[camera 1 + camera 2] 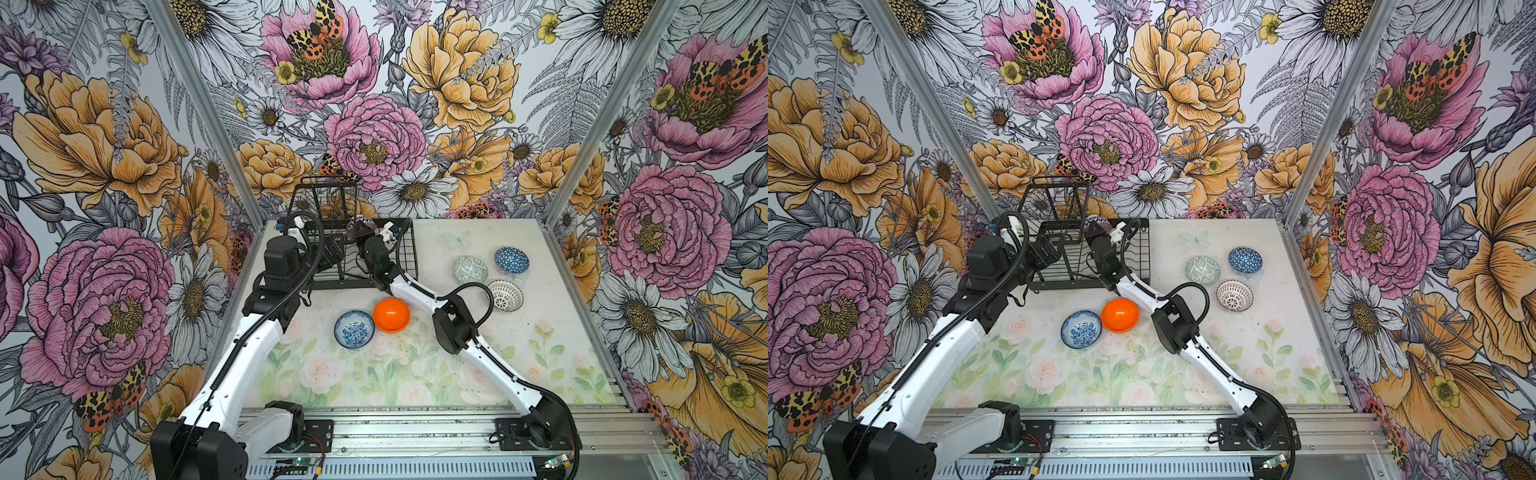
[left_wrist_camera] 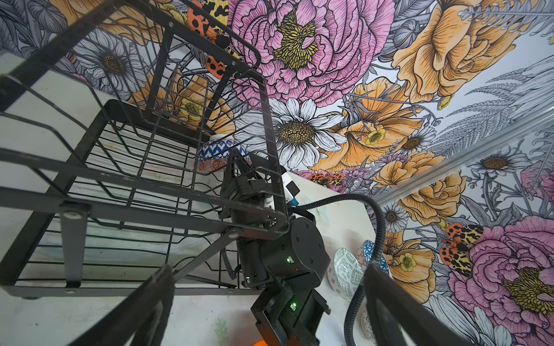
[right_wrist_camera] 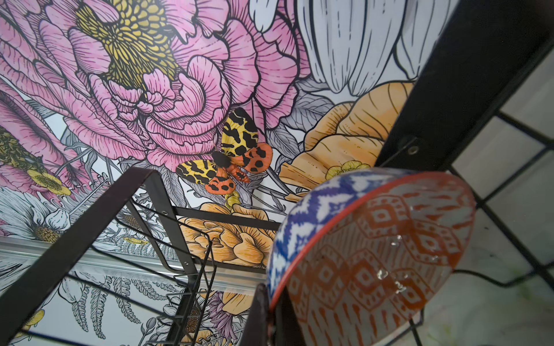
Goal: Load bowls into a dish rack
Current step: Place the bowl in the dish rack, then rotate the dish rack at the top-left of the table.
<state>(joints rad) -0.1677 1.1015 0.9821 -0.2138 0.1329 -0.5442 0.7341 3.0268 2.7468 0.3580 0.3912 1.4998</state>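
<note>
3 walls of bold floral wallpaper, pink and orange blooms with moths, enclose the cell. 2 aluminium corner posts flank a pale rose-printed tabletop.

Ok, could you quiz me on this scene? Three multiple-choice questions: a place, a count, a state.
1. Where is the plain orange bowl?
A) beside the blue-white floral bowl
B) in the far corner
C) held aloft
2. How many bowls lie on the table outside the dish rack?
A) three
B) five
C) seven
3. The right gripper is:
A) open, empty
B) shut on the orange-white bowl
C) resting on the table
Answers: 1 A, both top views show them side by side; 2 B, five are countable there; 3 B, its wrist view shows the rim clamped.
</note>
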